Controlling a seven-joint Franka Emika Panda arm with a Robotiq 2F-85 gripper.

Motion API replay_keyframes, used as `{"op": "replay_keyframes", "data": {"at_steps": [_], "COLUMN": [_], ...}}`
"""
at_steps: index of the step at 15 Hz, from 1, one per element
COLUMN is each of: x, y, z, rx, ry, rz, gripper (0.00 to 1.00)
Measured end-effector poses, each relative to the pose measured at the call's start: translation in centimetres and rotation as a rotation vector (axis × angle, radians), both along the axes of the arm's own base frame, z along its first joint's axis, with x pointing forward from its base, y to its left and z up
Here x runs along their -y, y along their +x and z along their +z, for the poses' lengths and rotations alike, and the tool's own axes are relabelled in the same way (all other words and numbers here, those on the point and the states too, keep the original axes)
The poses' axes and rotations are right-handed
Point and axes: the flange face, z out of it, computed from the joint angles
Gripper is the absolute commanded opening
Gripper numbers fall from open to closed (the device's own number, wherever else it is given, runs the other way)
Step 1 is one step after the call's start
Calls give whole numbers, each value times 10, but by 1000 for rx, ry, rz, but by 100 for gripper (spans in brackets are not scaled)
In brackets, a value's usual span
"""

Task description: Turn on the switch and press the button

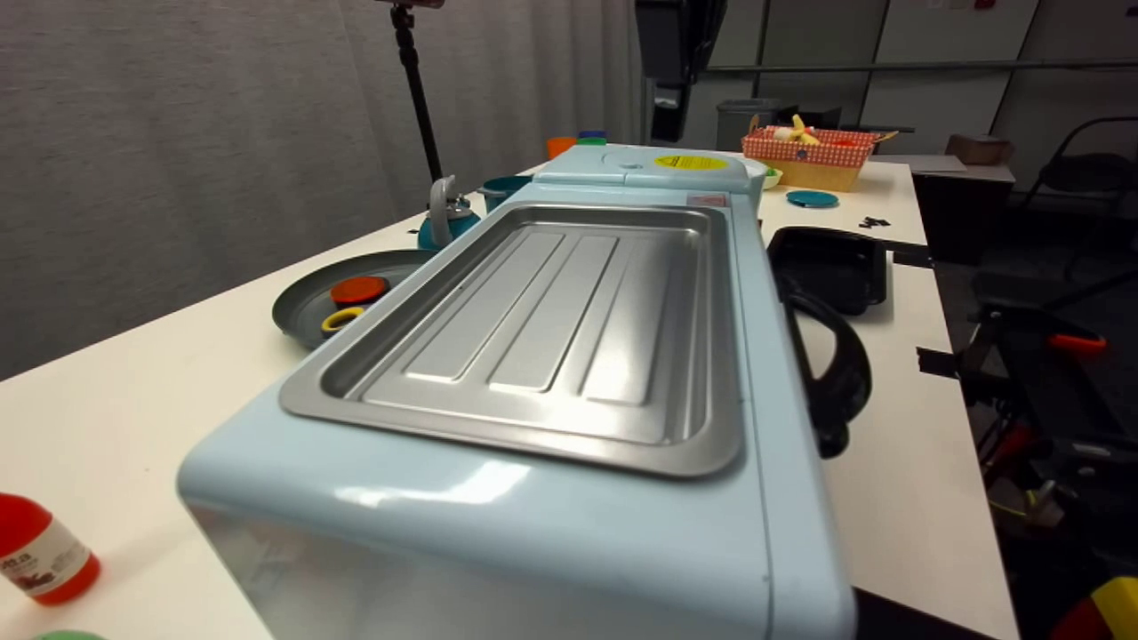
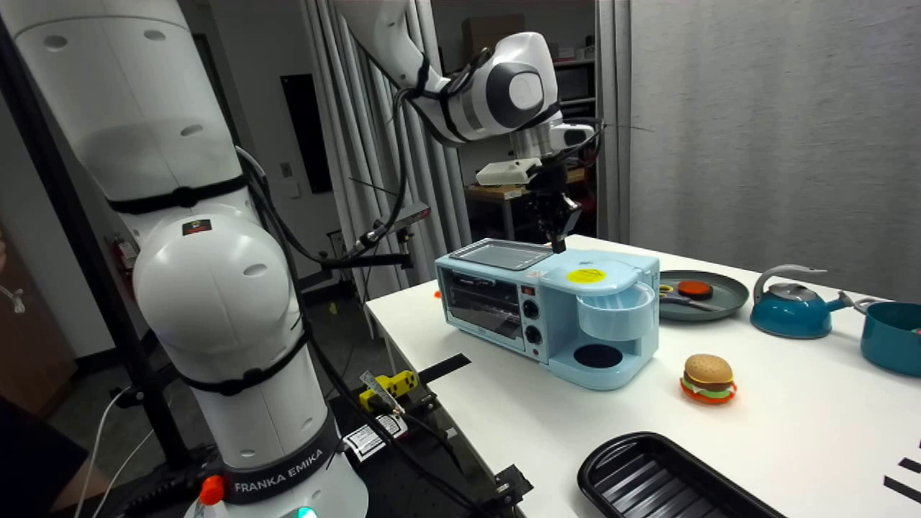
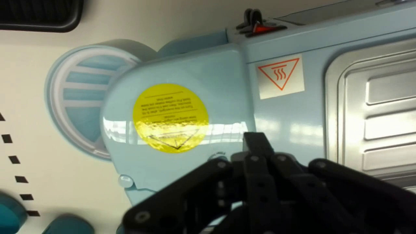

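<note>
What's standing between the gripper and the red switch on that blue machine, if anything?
Only the blue machine itself: the gripper is over its top, while the red switch sits on its front, below the top front edge. A straight path would likely hit that edge. No loose object shows between them.

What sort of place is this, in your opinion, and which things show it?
Probably a robotics lab with a mock kitchen, though the pictures cannot confirm it. A Franka arm stands beside a white table that holds a light-blue oven appliance and a toy-looking hamburger.
</note>
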Motion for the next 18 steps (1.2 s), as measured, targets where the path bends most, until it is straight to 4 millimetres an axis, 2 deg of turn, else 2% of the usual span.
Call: {"op": "replay_keyframes", "data": {"at_steps": [3, 4, 5, 6, 10, 14, 15, 18], "x": [-9, -12, -14, -16, -23, -25, -26, -28], "y": [-14, -18, -22, -26, -40, -52, -54, -62], "z": [20, 27, 34, 40, 59, 67, 68, 69], "rx": [45, 61, 76, 89, 142, 175, 181, 188], "ry": [-29, -33, -35, -37, -38, -40, -41, -46], "rz": [39, 49, 56, 62, 80, 91, 94, 101], "gripper": [0, 26, 27, 32, 63, 94, 99, 100]}}
